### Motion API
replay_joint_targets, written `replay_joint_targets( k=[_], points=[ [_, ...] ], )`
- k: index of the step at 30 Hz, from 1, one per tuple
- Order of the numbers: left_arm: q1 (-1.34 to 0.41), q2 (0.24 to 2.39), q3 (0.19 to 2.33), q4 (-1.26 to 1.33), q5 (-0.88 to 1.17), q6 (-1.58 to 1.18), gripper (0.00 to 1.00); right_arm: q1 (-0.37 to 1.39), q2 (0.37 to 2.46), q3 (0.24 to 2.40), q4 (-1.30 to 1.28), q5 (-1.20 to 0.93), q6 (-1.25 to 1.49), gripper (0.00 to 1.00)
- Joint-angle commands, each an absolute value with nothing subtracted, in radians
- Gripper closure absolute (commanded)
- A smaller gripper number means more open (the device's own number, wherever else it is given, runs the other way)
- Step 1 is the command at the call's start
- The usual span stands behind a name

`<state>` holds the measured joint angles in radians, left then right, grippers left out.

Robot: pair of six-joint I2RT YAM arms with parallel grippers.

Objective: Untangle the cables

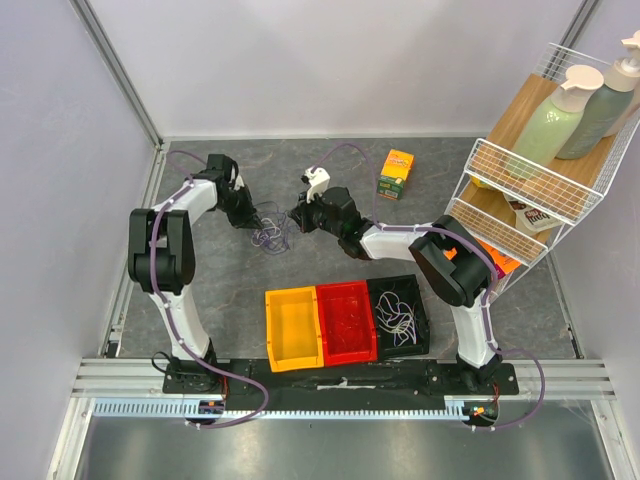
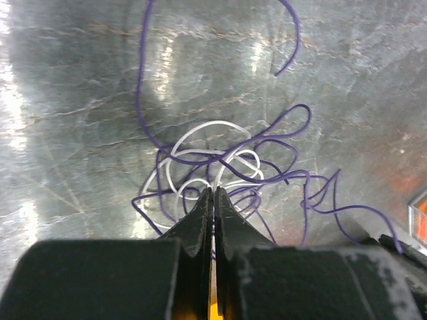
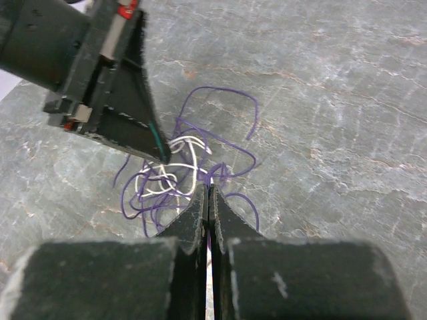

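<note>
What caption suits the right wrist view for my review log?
Right gripper and left gripper, jaws shut, pinch one tangle of purple cable and white cable on the table.

The grey table (image 1: pixel 232 300) carries tangled cables (image 1: pixel 268 237), three bins (image 1: pixel 346 322) and a carton (image 1: pixel 397 173).

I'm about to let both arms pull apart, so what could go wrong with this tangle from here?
The left gripper and right gripper are shut close together at one tangle. Pulling apart could cinch the purple cable around the white cable instead of freeing it. The thin strands might also slip out of either grip.
</note>
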<state>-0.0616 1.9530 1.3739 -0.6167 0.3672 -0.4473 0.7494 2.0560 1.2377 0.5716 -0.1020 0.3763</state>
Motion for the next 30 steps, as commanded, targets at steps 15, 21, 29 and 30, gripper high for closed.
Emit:
replay_joint_targets(
  k=[15, 21, 29, 30],
  points=[
    [-0.071, 0.910, 1.265, -0.799, -0.141, -0.526, 0.98, 0.719, 2.055, 1.262, 0.408, 0.442, 0.479, 1.00],
    [-0.069, 0.841, 1.480, -0.779, -0.124, -0.584, 0.98, 0.700, 2.063, 1.272, 0.390, 0.416, 0.465, 1.00],
    [-0.071, 0.882, 1.814, -0.815, -0.115, -0.545, 0.98, 0.675, 2.086, 1.312, 0.308, 0.433, 0.494, 1.00],
    [-0.072, 0.894, 1.874, -0.816, -0.107, -0.538, 0.98, 0.672, 2.089, 1.316, 0.304, 0.431, 0.497, 1.00]
  ],
)
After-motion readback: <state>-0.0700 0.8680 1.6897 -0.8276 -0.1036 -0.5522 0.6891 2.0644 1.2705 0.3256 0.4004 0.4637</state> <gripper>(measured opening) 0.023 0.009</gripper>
